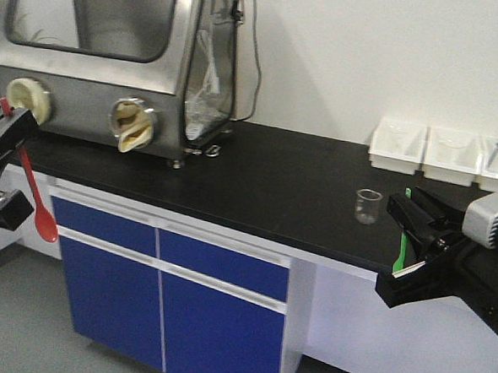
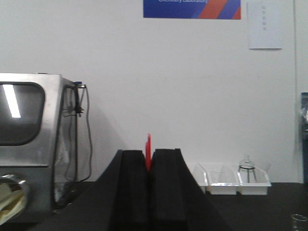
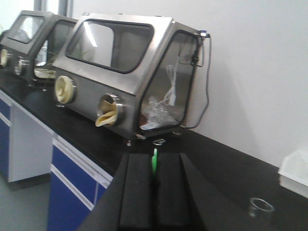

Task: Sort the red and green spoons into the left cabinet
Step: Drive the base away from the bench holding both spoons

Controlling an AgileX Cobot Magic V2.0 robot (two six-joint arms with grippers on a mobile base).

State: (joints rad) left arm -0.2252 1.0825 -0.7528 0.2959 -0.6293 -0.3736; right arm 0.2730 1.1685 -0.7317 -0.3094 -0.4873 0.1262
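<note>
My left gripper [image 1: 17, 168] is shut on the red spoon [image 1: 37, 195] at the far left, in front of the counter's edge. The spoon hangs with its bowl down and its handle tip sticking up. In the left wrist view the red spoon [image 2: 148, 144] shows as a thin tip between the closed pads of the left gripper [image 2: 148, 154]. My right gripper [image 1: 401, 251], at the right by the counter's front edge, is shut on the green spoon [image 1: 400, 246], which stands upright. The green spoon [image 3: 154, 161] pokes out of the right gripper [image 3: 154, 169]. The left cabinet is in view.
A steel glove box [image 1: 113, 51] stands at the back left of the black counter [image 1: 266, 179]. A small glass beaker [image 1: 368, 206] sits near my right gripper. White bins [image 1: 424, 151] line the back right. Blue cupboard doors [image 1: 165, 308] sit below the counter.
</note>
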